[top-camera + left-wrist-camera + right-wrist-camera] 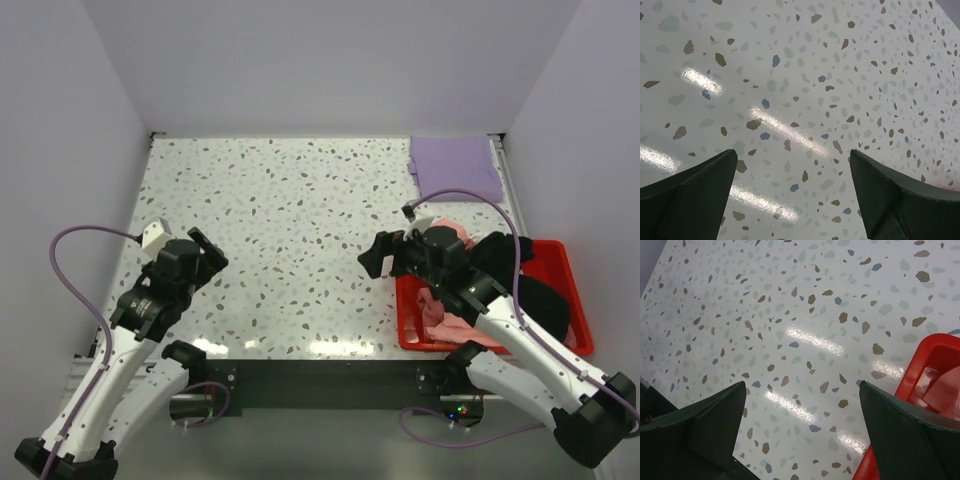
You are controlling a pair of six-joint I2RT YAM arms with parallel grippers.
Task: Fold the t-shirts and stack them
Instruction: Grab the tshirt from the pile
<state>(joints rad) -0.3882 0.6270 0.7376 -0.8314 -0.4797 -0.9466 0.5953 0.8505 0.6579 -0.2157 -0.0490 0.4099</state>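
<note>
Over the left side of the speckled table (290,200), about midway back, you are holding the left gripper (208,252) with its jaws spread wide and nothing between them; its wrist view is showing only bare terrazzo. Right of centre, your right gripper (378,255) is hovering likewise spread and empty, pointing left, just beside the far-left corner of the red bin (577,300). Inside that bin, unfolded stock is lying bunched: one salmon-pink t-shirt (440,310) along the left side and one black t-shirt (545,300) filling the right side; whether more cloth is hiding beneath them cannot be told. Farthest back, at the right rear corner of the table, one lavender t-shirt (458,168) is lying flat as a neat rectangle, apparently folded and starting the stack. Judged status: one item done, at least two waiting in the bin, so you are looking at an early stage, with neither arm engaging any cloth.
</note>
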